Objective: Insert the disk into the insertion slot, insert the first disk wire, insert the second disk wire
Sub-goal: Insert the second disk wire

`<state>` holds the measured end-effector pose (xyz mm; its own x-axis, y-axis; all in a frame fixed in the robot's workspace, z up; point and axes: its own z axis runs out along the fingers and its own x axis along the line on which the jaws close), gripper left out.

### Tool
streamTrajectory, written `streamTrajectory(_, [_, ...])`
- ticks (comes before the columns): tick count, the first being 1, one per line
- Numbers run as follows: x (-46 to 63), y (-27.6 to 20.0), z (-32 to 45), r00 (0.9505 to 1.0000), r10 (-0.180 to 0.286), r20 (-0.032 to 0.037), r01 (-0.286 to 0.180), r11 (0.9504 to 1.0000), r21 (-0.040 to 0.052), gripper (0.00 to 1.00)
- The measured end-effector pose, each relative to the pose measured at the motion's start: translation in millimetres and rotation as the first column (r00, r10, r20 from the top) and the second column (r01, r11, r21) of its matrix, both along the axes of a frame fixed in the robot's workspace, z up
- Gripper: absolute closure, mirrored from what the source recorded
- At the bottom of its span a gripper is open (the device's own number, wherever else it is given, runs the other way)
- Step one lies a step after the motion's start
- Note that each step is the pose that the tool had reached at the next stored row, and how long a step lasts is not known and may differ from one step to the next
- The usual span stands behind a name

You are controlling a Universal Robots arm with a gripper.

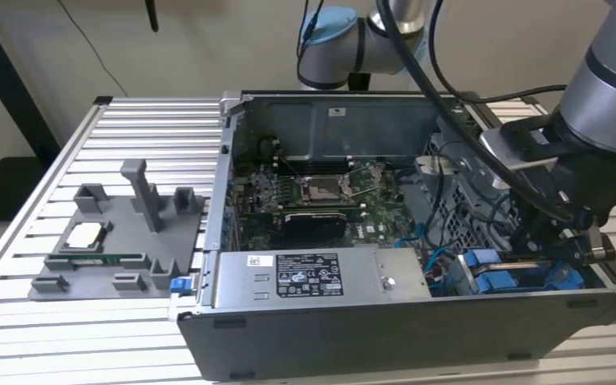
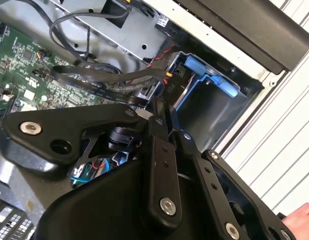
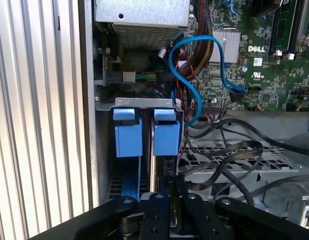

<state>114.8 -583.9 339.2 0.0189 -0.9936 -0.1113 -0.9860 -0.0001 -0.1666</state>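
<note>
The arm reaches down into the open computer case (image 1: 394, 241), its hand (image 1: 549, 245) sunk at about 4 o'clock in the exterior view, hard against the case's near corner on the exterior view's right. In the first wrist view the hand (image 3: 169, 192) shows its black fingers (image 3: 157, 210) drawn nearly together over the mouth of the insertion slot (image 3: 107, 165), pinching the connector of a black disk wire at the end of the disk (image 3: 167, 167) that stands on edge inside the cage; the grip looks narrow and firm, though the contact itself is partly hidden by the fingers. Two blue carrier tabs (image 3: 128, 137) sit side by side at the slot's mouth, the one nearer the motherboard (image 3: 274, 55) belonging to the seated disk. A blue data cable (image 3: 194, 75) loops just above the cage, and black cables (image 3: 224, 155) crowd the side toward the motherboard, leaving little room there. The case wall runs just beside the slot on the other side, with the ribbed worktop (image 3: 39, 125) beyond. In the second wrist view the hand (image 2: 162, 117) points into the grey bay with its blue latch (image 2: 209, 75). On the worktop at 9 o'clock in the exterior view rests a grey fixture tray (image 1: 115, 241), well apart.
</note>
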Motion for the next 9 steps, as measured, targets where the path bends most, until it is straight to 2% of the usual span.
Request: streamTrajectory(9, [1.9, 0.0, -3.0, 1.0, 0.0, 0.0001, 0.0, 1.0, 0.0003, 0.84])
